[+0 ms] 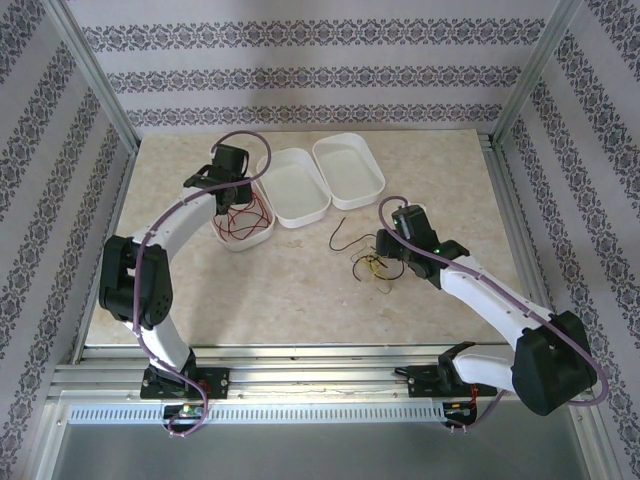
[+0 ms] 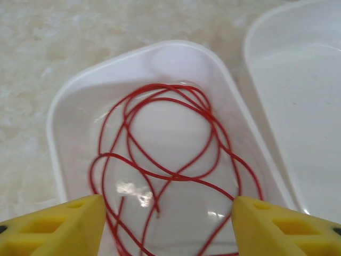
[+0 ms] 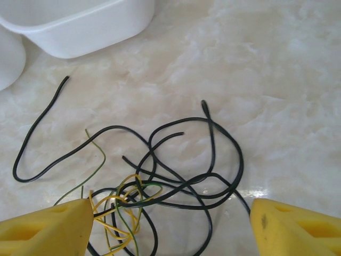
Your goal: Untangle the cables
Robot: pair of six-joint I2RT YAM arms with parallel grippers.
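Cables (image 3: 139, 188) lie loose beneath left tool (image 2: 168, 213) and right tool (image 3: 171, 213), both spread wide, holding nothing.

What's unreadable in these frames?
1. Left wrist: thin red wire coil in the white plastic tray runs off the bottom edge.
2. Right wrist: black-and-yellow wire tangle cut off at the bottom edge.
3. Top: tangle partly under the right claw; strands too small to count.

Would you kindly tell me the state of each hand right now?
Left hand: open, holding nothing, above the red cable.
Right hand: open, holding nothing, above the tangled cables.
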